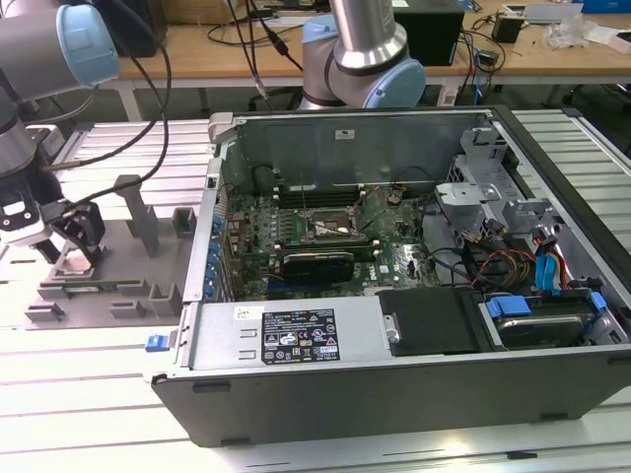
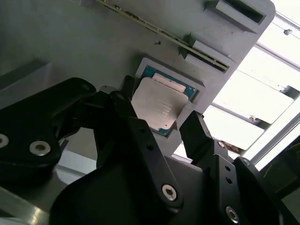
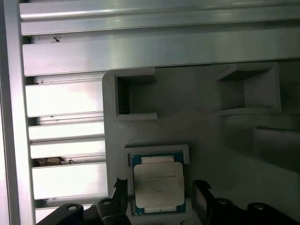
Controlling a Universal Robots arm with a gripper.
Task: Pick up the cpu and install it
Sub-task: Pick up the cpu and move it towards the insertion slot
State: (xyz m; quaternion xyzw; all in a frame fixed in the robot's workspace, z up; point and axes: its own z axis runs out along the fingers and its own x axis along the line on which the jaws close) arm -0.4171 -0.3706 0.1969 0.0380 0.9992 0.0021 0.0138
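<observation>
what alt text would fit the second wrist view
A silvery square cpu lies flat in a recess of the grey tray, with the open black gripper straddling it, one finger on each side. A bright slatted table surface shows past the tray's edge.

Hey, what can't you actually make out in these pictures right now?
- Exterior view: the gripper covers part of the grey tray beneath it.
- Second wrist view: a finger overlaps one cpu edge, so contact there is unclear.
- Exterior view: the motherboard socket is too small to judge its frame.
</observation>
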